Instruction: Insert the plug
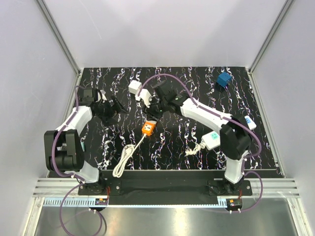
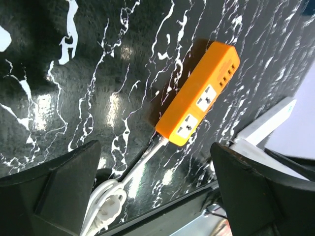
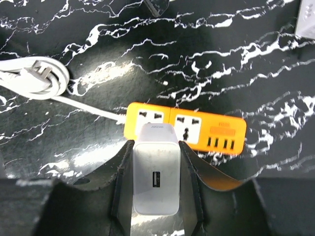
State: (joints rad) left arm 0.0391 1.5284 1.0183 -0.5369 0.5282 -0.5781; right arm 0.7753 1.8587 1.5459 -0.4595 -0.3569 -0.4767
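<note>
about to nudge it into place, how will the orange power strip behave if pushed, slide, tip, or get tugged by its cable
The orange power strip lies flat and low, so it probably slides rather than tips. The tabletop looks glossy, so it may skid easily. Its white cable lies loosely coiled, floppy, likely trailing with little resistance.

We see a black, white-veined table (image 1: 172,142). Near its centre lies an orange power strip (image 1: 148,128), its white cable (image 1: 123,164) coiled toward 7 o'clock. The blue cube (image 1: 224,79) sits at 2 o'clock, a white cube (image 1: 135,87) at 11 o'clock, and a white block with a teal label (image 1: 211,140) at 4 o'clock.
</note>
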